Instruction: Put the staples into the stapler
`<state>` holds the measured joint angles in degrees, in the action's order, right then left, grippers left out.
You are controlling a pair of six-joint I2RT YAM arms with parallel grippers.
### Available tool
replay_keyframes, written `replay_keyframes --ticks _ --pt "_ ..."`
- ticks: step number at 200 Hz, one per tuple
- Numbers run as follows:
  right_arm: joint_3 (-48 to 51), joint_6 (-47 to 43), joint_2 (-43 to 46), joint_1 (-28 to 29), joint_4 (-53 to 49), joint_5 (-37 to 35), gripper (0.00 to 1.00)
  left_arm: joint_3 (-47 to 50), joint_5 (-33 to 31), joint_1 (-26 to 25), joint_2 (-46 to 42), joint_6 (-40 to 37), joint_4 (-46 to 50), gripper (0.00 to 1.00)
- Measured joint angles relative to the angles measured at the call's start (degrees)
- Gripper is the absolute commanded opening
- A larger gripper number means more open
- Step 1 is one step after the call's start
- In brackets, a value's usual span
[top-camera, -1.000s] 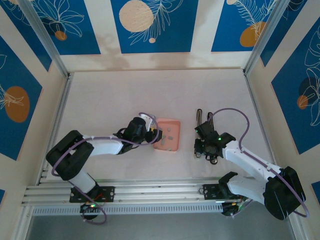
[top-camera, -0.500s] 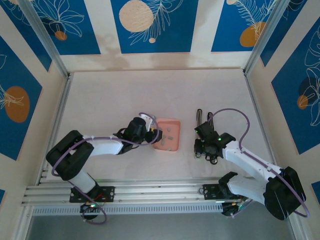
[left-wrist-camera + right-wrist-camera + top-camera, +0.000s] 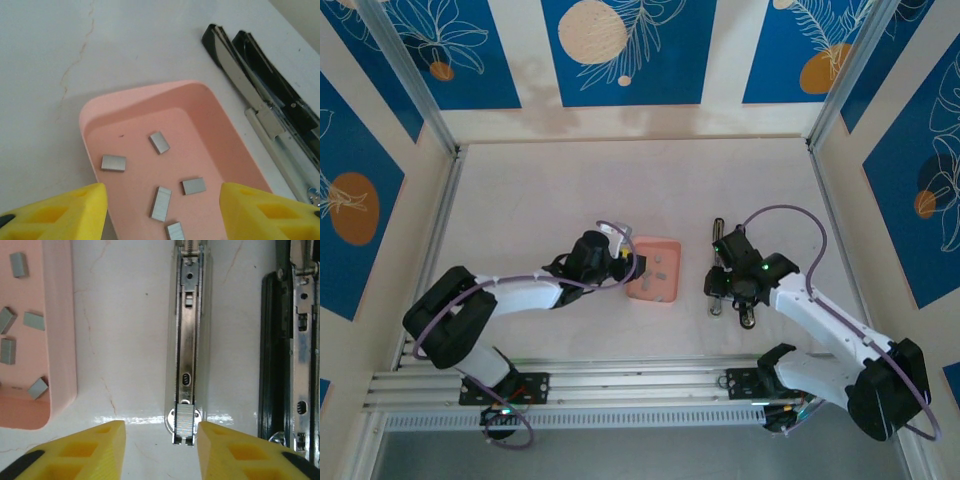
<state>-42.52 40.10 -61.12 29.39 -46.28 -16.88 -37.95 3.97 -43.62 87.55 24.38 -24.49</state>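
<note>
- Well left of the pink tray [image 3: 672,262]: left arm [image 3: 520,292], stretched along the pale surface [image 3: 540,190] toward the tray's left rim.
- At the tray's left rim: left jaws, standing wide apart and clamped on nothing; in the left wrist view, yellow fingers [image 3: 60,212] spread one to each side of the tray's [image 3: 150,92] near end.
- Inside the tray: the staples [image 3: 113,163], at least six short grey strips, lying loose and apart from one another on the pink floor; same strips [image 3: 34,321] visible at the left of the right wrist view, behind the tray's wall [image 3: 60,340].
- Just right of the tray, not touching it: two staplers, swung open and laid flat on the surface side by side, each with its own metal rail [image 3: 186,340]; clear-based one nearer the tray, black one [image 3: 270,340] on the far side from the tray.
- At the nearer rail's lower end in the right wrist view: small ribbed grey block [image 3: 184,422]; staple strip or part of the rail, cannot tell.
- Right of the tray, over that rail end: right jaws, standing apart and gripping nothing; yellow fingers [image 3: 235,450] flanking the block, with no clear touch.
- Farther right of the tray: right arm [image 3: 820,318], bent back toward its base at the near edge.
</note>
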Motion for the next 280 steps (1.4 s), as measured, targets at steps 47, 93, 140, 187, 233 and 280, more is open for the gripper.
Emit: replay_keyframes --ticks 47,93,140,187,233,280 --pt "-2.43 -2.14 -8.22 -3.72 -1.27 2.21 0.52 0.28 0.00 0.00 -1.90 -0.11 -0.07 0.61" --pt "-5.14 -6.73 -15.41 -8.48 0.87 4.17 0.50 0.17 -0.02 0.04 -1.99 -0.13 0.20 0.62" --pt "-6.38 -10.78 -21.57 -9.62 3.87 6.49 0.42 -2.27 -0.02 0.04 -0.98 -0.13 1.03 0.61" --pt "-7.39 -14.01 -25.90 -9.55 5.60 7.26 0.32 -3.78 -0.02 0.20 0.76 -0.17 1.84 0.61" --pt "-7.63 -16.09 -26.45 -7.89 5.81 7.04 0.24 -3.80 -0.04 0.37 0.81 -0.37 2.56 0.62" --pt "-7.65 -16.70 -26.43 -5.62 6.10 6.64 0.22 -3.78 -0.02 0.48 0.72 -0.37 2.69 0.62"
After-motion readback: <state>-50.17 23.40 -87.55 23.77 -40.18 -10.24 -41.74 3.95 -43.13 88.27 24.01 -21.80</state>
